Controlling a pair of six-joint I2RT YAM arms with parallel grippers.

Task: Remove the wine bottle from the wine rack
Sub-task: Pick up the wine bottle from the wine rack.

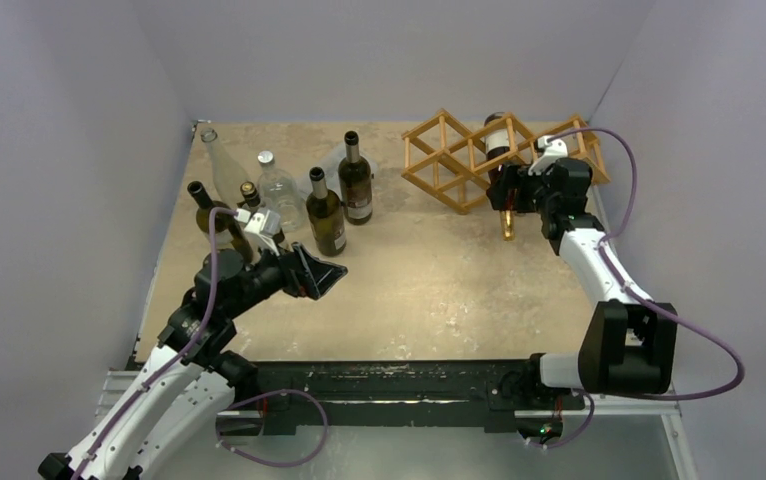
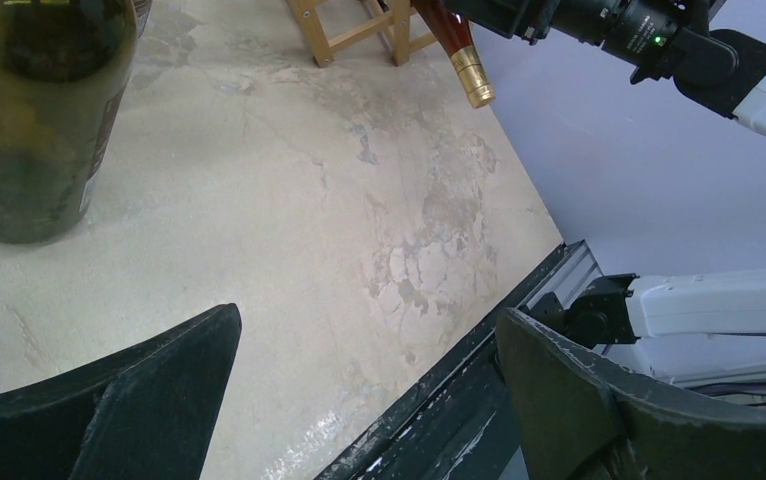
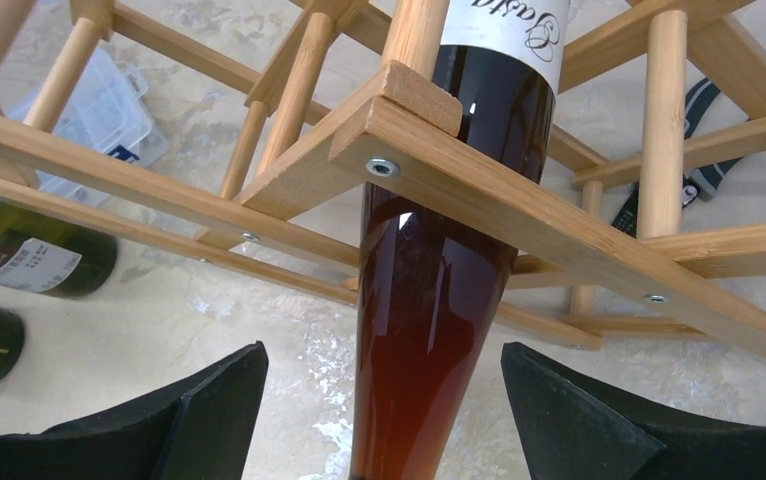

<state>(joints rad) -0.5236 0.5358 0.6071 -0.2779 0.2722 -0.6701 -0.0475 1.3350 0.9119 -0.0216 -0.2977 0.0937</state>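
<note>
Right wrist view: the wine bottle (image 3: 434, 300) rests in a cell of the wine rack (image 3: 559, 215), long axis running twelve to six o'clock, neck toward six; my right gripper (image 3: 384, 385) straddles the neck, jaws wide, neither finger touching glass, nothing held; I judge the pull must follow that axis toward six. Top view: the left gripper (image 1: 324, 272), spread and empty, sits well apart at eight o'clock of the rack; the right arm is nearer.

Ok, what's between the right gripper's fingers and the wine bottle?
Only bare table; in the right wrist view the wine bottle sits between the fingers, touching neither.
</note>
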